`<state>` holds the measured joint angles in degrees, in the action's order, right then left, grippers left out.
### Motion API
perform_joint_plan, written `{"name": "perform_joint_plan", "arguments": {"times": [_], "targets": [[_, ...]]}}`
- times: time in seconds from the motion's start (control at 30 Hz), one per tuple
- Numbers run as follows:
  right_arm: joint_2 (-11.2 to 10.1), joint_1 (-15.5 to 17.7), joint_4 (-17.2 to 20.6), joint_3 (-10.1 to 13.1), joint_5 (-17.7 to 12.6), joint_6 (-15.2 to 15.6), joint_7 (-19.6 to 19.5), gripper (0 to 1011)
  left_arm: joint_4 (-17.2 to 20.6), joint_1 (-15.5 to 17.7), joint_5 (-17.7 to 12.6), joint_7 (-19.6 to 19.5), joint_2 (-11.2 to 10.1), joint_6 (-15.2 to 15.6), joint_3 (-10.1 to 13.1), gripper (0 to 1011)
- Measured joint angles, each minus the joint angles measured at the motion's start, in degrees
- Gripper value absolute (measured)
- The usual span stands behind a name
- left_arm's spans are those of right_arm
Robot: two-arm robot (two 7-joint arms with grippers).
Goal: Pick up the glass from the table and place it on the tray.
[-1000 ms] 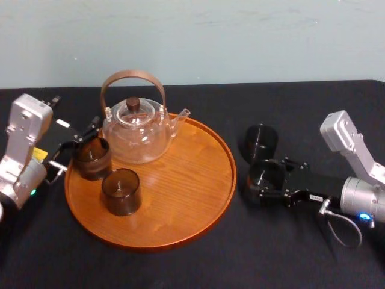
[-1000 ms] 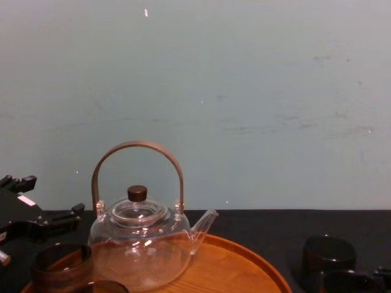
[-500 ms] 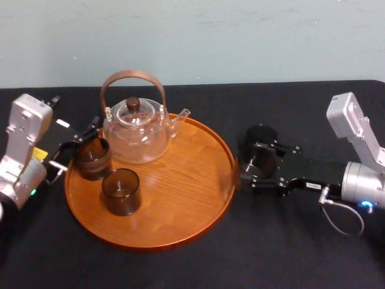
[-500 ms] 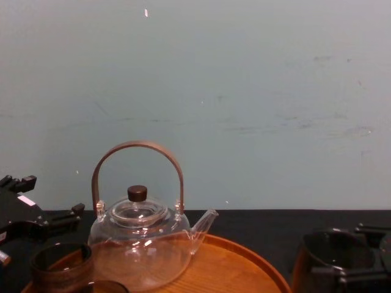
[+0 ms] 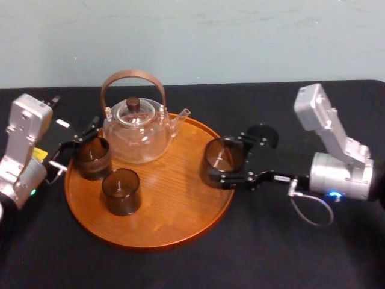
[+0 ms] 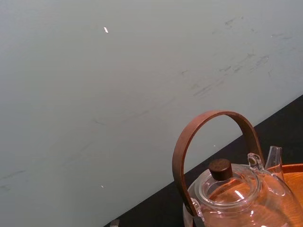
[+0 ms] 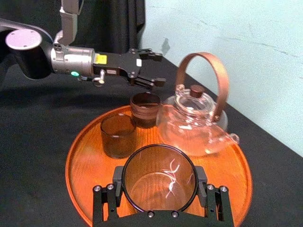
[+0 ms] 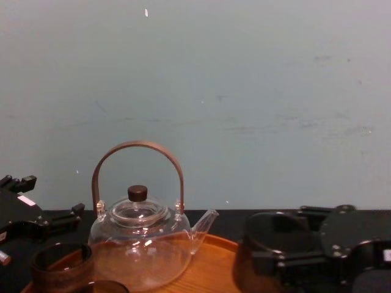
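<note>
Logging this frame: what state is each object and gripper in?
held glass: upright, gripped, above the right side of the tray.
right gripper: shut on held glass.
left gripper: open, beside the rear glass.
rear glass, front glass: upright on tray.
teapot: upright on tray, lid on.
spare glass: upright on table, behind right gripper.

In the chest view the bottom edge is cutting off the near part of the tray (image 8: 211,274), the brown glass (image 8: 61,265) at lower left, and the base of the glass (image 8: 275,235) in the right tool (image 5: 219,159), hiding whether it is touching the tray. That tool is half covering another dark glass (image 5: 262,133) on the bench (image 5: 180,265). The left wrist view's edges are cropping the teapot (image 6: 236,198).
</note>
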<state>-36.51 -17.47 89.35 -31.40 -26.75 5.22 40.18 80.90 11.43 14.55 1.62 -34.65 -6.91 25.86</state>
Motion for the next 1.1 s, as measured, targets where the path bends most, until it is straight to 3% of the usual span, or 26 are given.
{"name": "perform_joint_plan", "arguments": {"times": [0.17, 0.47, 1.1], "targets": [[2.5, -2.1, -2.1, -2.4, 0.6, -0.4, 0.4, 903, 0.0, 0.0, 0.0, 0.0, 0.0, 0.0, 0.0, 1001], [5.2, -3.8, -5.4, -5.2, 1.4, -0.7, 0.8, 903, 0.0, 0.0, 0.0, 0.0, 0.0, 0.0, 0.0, 1001], [8.0, -4.1, -10.4, -8.0, 3.0, -1.4, 0.9, 903, 0.0, 0.0, 0.0, 0.0, 0.0, 0.0, 0.0, 1001]]}}
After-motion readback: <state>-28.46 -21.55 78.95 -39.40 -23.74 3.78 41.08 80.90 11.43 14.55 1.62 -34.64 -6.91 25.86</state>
